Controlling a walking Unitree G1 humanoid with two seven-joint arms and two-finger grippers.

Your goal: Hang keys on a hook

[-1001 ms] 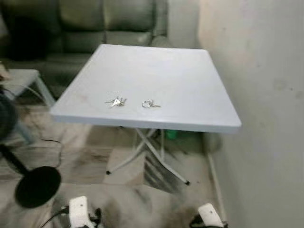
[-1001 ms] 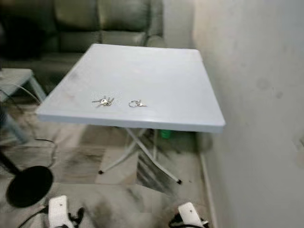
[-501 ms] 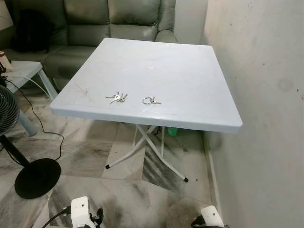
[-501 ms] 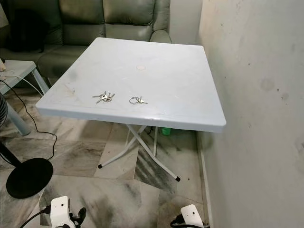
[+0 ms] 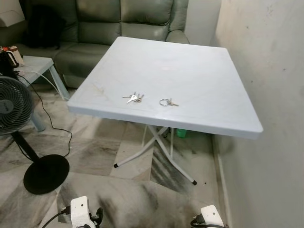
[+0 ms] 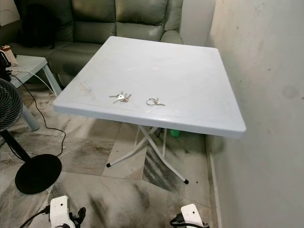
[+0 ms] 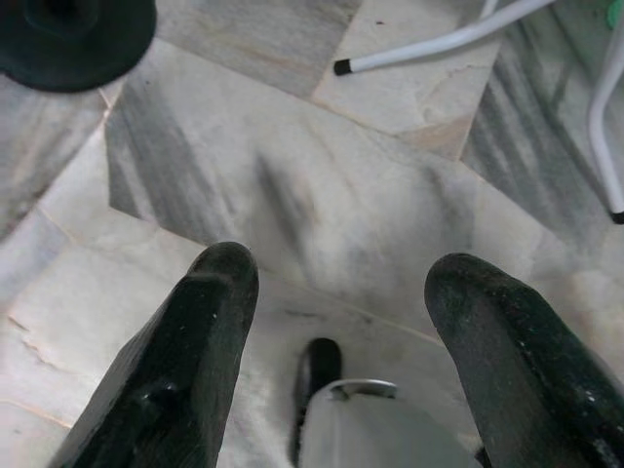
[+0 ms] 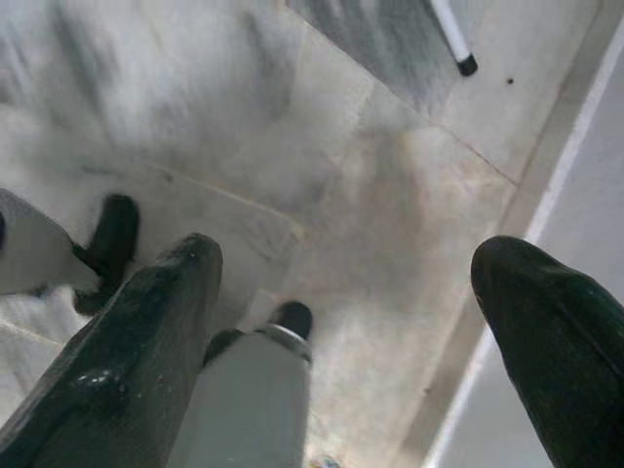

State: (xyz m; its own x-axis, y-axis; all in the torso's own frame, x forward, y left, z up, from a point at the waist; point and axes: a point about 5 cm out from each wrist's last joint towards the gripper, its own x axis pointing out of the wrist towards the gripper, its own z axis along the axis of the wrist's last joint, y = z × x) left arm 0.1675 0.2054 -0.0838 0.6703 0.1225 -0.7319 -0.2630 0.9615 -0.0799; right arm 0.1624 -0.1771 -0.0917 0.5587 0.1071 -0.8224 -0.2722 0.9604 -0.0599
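Note:
Two sets of keys lie near the front edge of a white folding table (image 5: 190,61): a bunch of several keys (image 5: 133,98) on the left and a key ring with one small key (image 5: 166,102) to its right. Both arms hang low by the floor. My left gripper (image 7: 336,292) is open over the marble floor, with nothing between its black fingers (image 7: 185,361). My right gripper (image 8: 351,283) is open too, close to the wall's skirting. Their white wrists (image 5: 80,211) show at the bottom of the eye views.
A pale wall (image 5: 270,71) runs along the table's right side. A standing fan (image 5: 12,107) with a black round base (image 5: 46,173) and cord is on the left. A green sofa (image 5: 123,19) sits behind the table, and a small side table (image 5: 40,64) to the left.
The camera has shifted and steadied: the table and keys now sit further right in the picture, and more of the fan shows. The keys lie as before; both arms still hang.

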